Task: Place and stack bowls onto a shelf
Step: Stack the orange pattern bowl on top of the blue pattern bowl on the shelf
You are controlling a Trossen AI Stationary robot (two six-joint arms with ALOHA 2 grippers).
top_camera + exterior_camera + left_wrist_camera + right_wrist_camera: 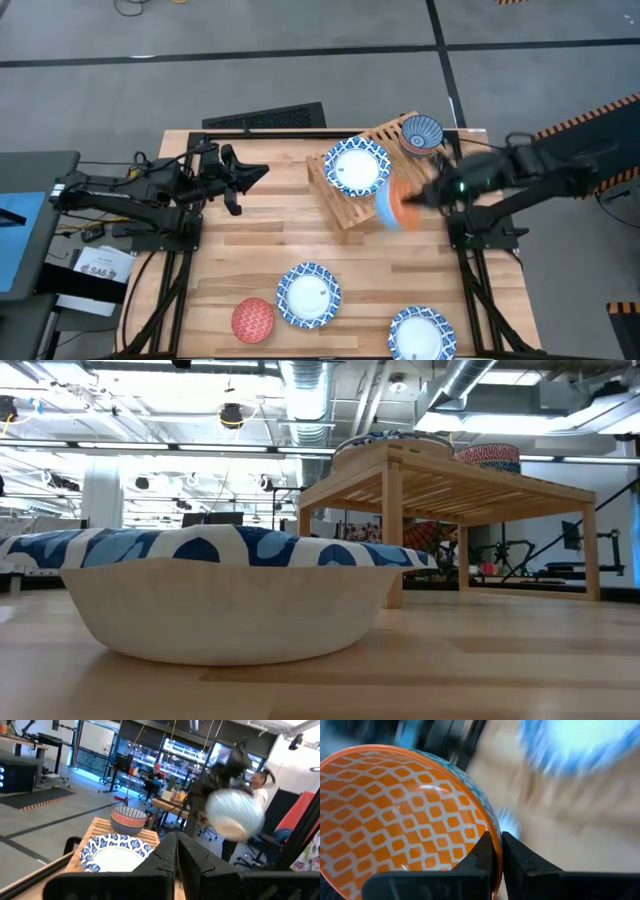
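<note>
An orange bowl [405,815] is pinched by its rim in the right tool [428,196], beside the shelf [345,213] on the wooden counter [260,250]. The left tool [250,178] is held closed, empty, over the counter. People in the room are seen only from the left wrist.

Three bowls [356,166] on shelf [345,212] — three more [308,296] on tabletop [260,250] before it.

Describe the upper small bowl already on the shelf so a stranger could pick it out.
Find the slatted wooden shelf at the table's far edge. On its far right corner, beside the wide blue-rimmed bowl, sits the blue-grey bowl: smaller, deeper and patterned all over inside.
</note>
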